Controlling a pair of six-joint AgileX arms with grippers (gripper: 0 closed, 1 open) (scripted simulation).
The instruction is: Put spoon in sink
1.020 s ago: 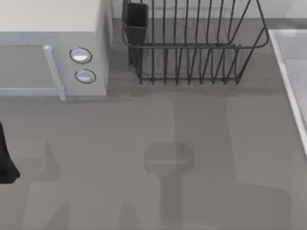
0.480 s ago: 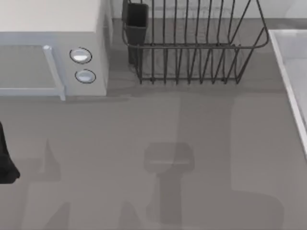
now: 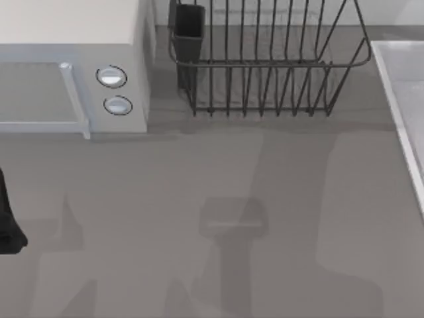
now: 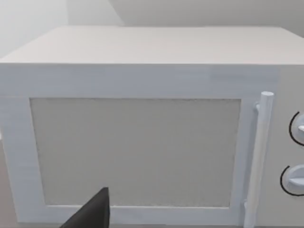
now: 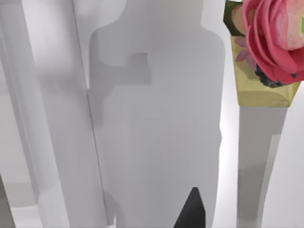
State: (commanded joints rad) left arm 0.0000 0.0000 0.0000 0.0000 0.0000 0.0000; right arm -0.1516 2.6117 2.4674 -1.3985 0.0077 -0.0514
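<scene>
The grey table (image 3: 218,172) is bare across its middle, crossed by soft shadows of the arms. The sink (image 3: 396,99) lies along the table's right side. Its raised pale rim runs from the far edge toward the near one, slanting slightly outward, with the basin beyond it cut off by the picture's edge.

Where the spoon lies, and which way its long axis points, I cannot tell.

At the far left stands the white microwave (image 3: 73,26). Its door is closed, with a vertical bar handle (image 3: 74,99) and two round knobs (image 3: 111,77) stacked just right of it. Between microwave and sink, at the far centre, sits the dark wire rack (image 3: 265,73). It is open-topped, and a small dark holder (image 3: 189,30) hangs at its left end. The rack is near the sink's rim, with a strip of table between them.

The left arm (image 3: 8,218) is parked at the table's left edge, well apart from the sink. Its wrist view faces the microwave (image 4: 142,47) front-on, and the left tool (image 4: 95,211) shows as one dark tip low before the door — wide or narrow, I cannot tell.

The right wrist view looks onto pale white surfaces carrying an arm's shadow. A pink flower (image 5: 275,38) in a yellowish pot (image 5: 261,90) sits to one side. The right tool (image 5: 192,211) shows as a dark point over the white — its state I cannot tell, nor whether it holds anything.
</scene>
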